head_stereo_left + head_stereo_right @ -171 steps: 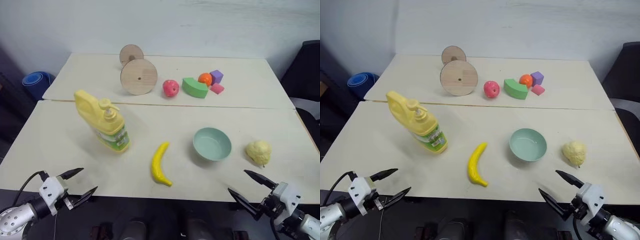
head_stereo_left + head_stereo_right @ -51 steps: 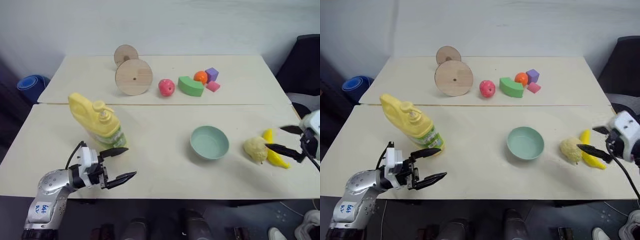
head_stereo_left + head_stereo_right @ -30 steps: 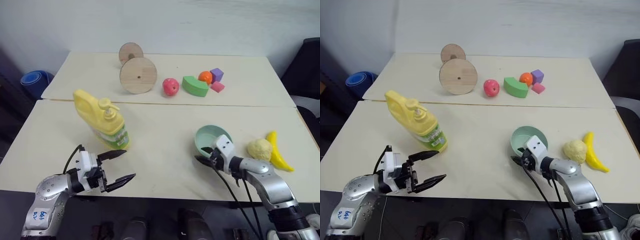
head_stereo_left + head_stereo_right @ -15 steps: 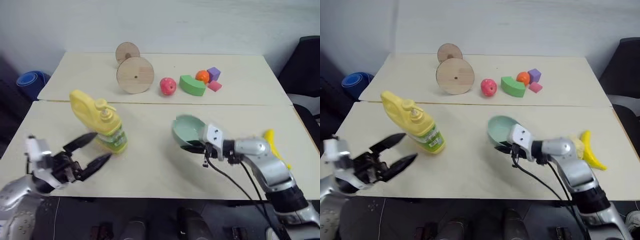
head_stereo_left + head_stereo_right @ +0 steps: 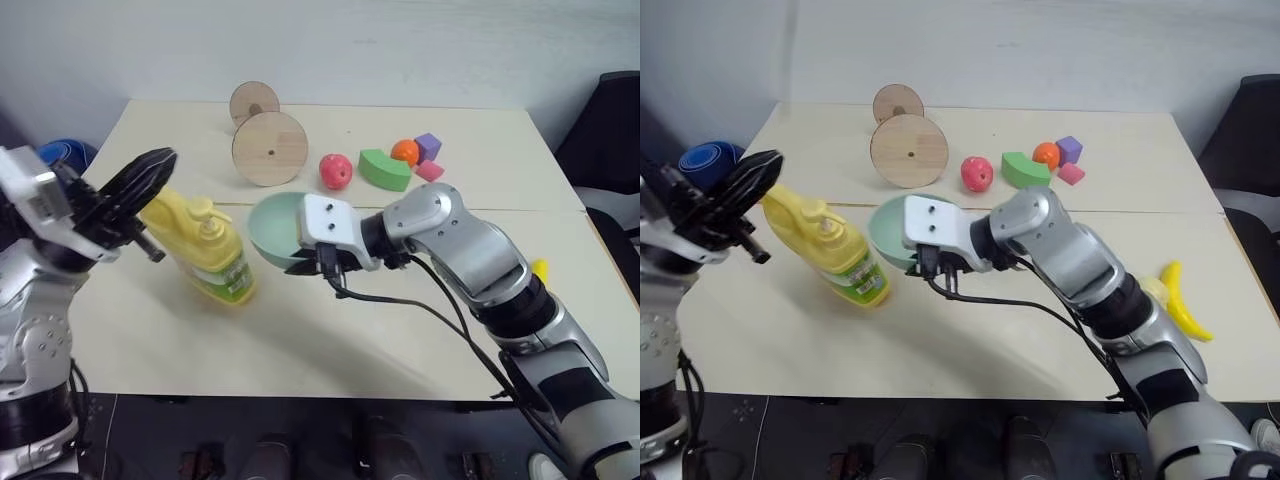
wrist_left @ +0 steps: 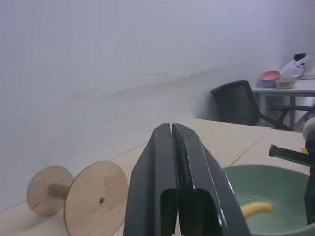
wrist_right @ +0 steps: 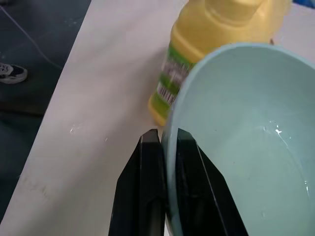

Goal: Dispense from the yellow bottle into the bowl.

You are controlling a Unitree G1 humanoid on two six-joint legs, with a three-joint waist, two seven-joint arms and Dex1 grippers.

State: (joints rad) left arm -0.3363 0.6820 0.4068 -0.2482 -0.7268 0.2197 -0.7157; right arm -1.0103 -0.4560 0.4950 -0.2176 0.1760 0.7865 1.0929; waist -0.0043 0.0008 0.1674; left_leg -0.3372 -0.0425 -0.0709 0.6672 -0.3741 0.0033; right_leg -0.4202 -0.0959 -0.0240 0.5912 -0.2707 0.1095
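Left eye view: the large yellow plastic jug-shaped bottle (image 5: 205, 250) stands on the pale wooden bench (image 5: 330, 340), leaning, its pump top facing the small round mint-green bowl (image 5: 275, 230). The right end effector (image 7: 165, 147) is clamped on the bowl's rim and holds the bowl off the bench, tilted, just beside the bottle's pump on the bottle's right. The left end effector (image 5: 135, 185), fingers pressed together and empty, is raised above and just left of the bottle's handle. Judgement: the left arm is the nearer to the pump; the pump head lies below and to the right of its tips, so the coming press must travel down onto it, with the bowl's mouth under the spout.
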